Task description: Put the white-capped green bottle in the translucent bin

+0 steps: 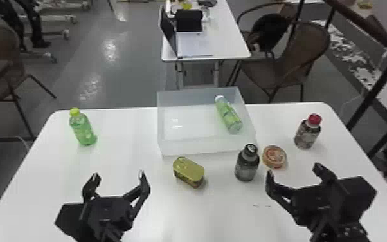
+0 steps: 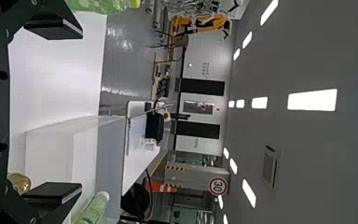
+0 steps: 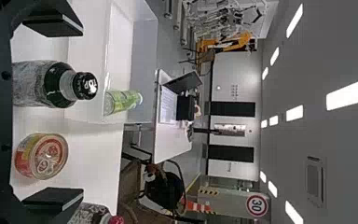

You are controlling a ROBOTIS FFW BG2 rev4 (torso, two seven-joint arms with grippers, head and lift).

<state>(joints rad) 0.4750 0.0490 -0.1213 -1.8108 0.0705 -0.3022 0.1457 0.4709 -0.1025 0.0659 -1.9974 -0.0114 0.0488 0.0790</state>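
The yellow-capped bottle [image 1: 82, 130] stands left on the table [image 1: 41, 193], presumably no target; the left gripper [image 1: 119, 174] hangs empty, fingers spread, apparently needing no grip; the white-capped green bottle [image 1: 228, 116] slants inside the translucent bin [image 1: 189, 147], as asked; the right gripper [image 1: 294, 170], fingers also spread, likely has nothing left to place.

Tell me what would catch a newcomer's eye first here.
Probably the white-capped green bottle, in the right half of the translucent bin at the far side of the table. Then the black left tool and right tool, both open, nearer the camera.
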